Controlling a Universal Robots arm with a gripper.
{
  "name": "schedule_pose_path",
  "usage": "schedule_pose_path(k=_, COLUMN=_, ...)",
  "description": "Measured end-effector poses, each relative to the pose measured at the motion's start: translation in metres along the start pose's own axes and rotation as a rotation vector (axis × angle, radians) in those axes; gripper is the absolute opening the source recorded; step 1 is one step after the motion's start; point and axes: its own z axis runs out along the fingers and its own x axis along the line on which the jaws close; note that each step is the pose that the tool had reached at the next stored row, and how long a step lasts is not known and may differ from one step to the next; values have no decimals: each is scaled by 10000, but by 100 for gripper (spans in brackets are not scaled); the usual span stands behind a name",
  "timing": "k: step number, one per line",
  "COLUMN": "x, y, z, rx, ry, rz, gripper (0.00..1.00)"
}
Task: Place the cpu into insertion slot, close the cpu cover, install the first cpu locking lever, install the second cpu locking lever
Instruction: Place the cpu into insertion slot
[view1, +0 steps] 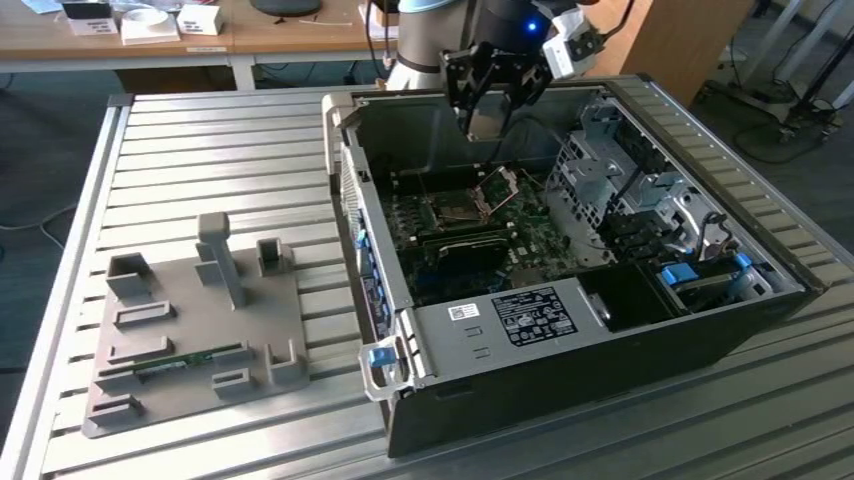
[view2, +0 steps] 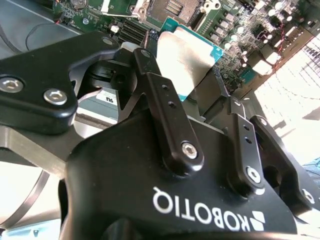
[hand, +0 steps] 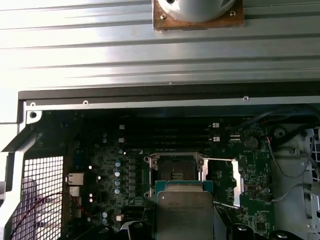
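You can see the cpu (hand: 184, 215) has a silvery-grey top with a blue-green edge. The fingers (view2: 165, 100) are black, and the gripper (view2: 181, 67) is black with white letters. The motherboard (hand: 260, 210) is green with tiny silver dots. The insertion slot (hand: 176, 172) is dark with a shiny silver rim. The cpu cover (hand: 235, 182) is silver. The computer case (view1: 601, 370) is black. The bench (view1: 227, 150) is silver-grey with long stripes. The tray (view1: 174, 350) is plain grey.
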Motion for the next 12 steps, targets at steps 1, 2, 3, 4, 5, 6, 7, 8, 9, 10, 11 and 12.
schedule_pose_path(k=1, x=6, y=-1, z=7, rx=-9, ry=-25, rz=-3, gripper=54)
schedule_pose_path(k=2, x=11, y=-2, z=16, rx=-14, ry=-50, rz=-5, gripper=54)
schedule_pose_path(k=3, x=14, y=-3, z=26, rx=-17, ry=-74, rz=-8, gripper=54)
schedule_pose_path(k=4, x=18, y=-4, z=38, rx=-20, ry=-102, rz=-10, gripper=54)
schedule_pose_path(k=5, x=23, y=-7, z=61, rx=-21, ry=-154, rz=-15, gripper=54)
schedule_pose_path(k=6, x=25, y=-8, z=73, rx=-23, ry=-179, rz=-18, gripper=54)
schedule_pose_path(k=7, x=27, y=-9, z=82, rx=-25, ry=-198, rz=-20, gripper=54)
schedule_pose_path(k=8, x=27, y=-9, z=84, rx=-24, ry=-203, rz=-20, gripper=54)
schedule_pose_path(k=9, x=27, y=-9, z=84, rx=-23, ry=-203, rz=-21, gripper=54)
schedule_pose_path(k=10, x=27, y=-9, z=84, rx=-22, ry=-203, rz=-21, gripper=54)
schedule_pose_path(k=11, x=27, y=-9, z=85, rx=-23, ry=-204, rz=-21, gripper=54)
schedule_pose_path(k=12, x=28, y=-9, z=86, rx=-24, ry=-205, rz=-20, gripper=54)
